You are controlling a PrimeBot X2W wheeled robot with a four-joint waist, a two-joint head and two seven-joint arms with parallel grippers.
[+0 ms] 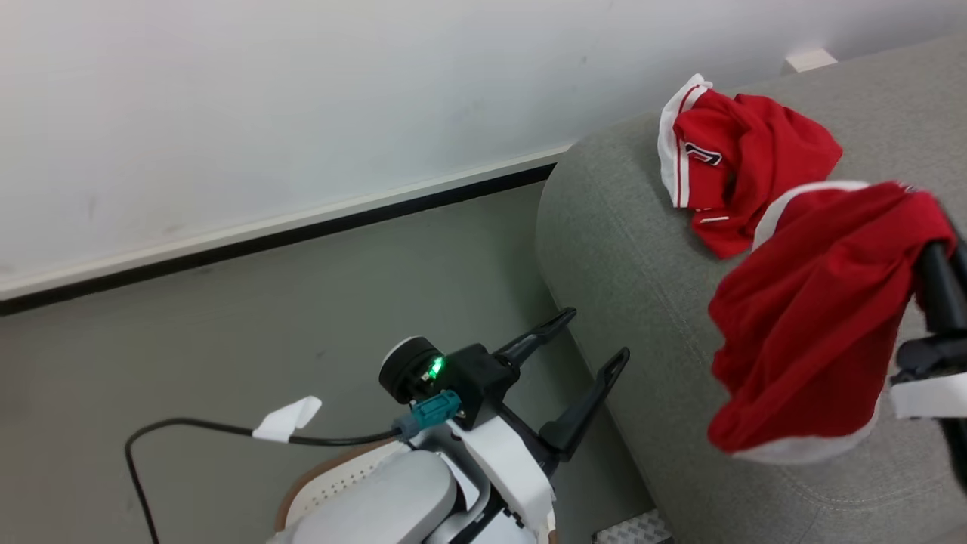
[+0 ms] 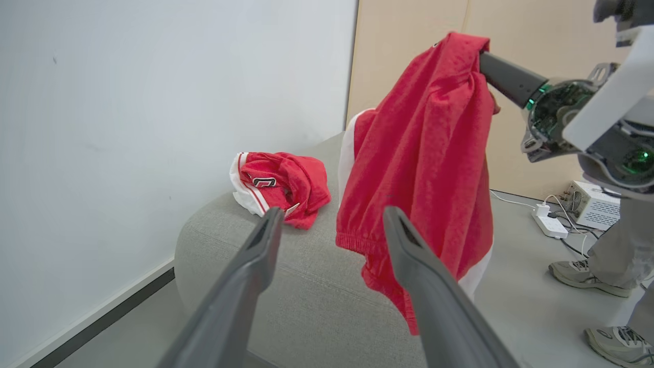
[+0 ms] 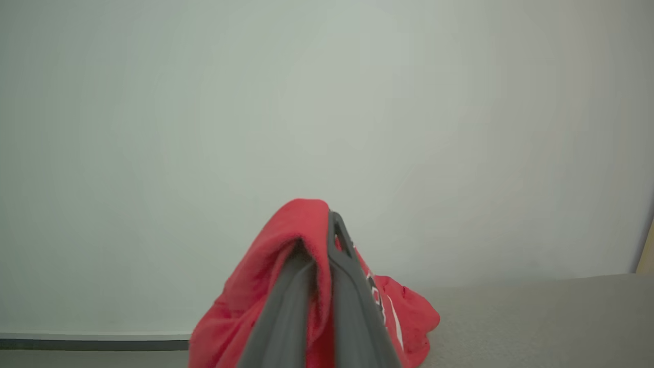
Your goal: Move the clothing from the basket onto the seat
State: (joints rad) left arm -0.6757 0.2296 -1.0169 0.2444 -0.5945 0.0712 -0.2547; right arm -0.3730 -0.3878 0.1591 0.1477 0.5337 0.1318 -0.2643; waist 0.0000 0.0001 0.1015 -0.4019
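Nearest me, at about six o'clock in my head view, a sliver of the laundry basket [image 1: 321, 483] shows beneath my left forearm. My arm covers its inside, so I cannot tell what it holds. Just past it, my left gripper [image 1: 597, 334] hangs empty over the floor beside the seat's rounded edge, jaws spread wide.

At three o'clock my right gripper [image 1: 937, 279] has its jaws pinched together on a fold of a red garment with white trim [image 1: 816, 325]. That piece dangles over the grey seat [image 1: 642, 249]; I cannot tell whether its hem brushes the cushion. Farther off, toward one o'clock, a second red garment with striped white edging [image 1: 748, 166] lies crumpled on the seat near the wall.

I judge the job partly done: one piece is delivered and one is carried across but not yet set down and let go. Whether more waits in the basket I cannot say.

Count: two red garments, one seat, one basket, two grippers.
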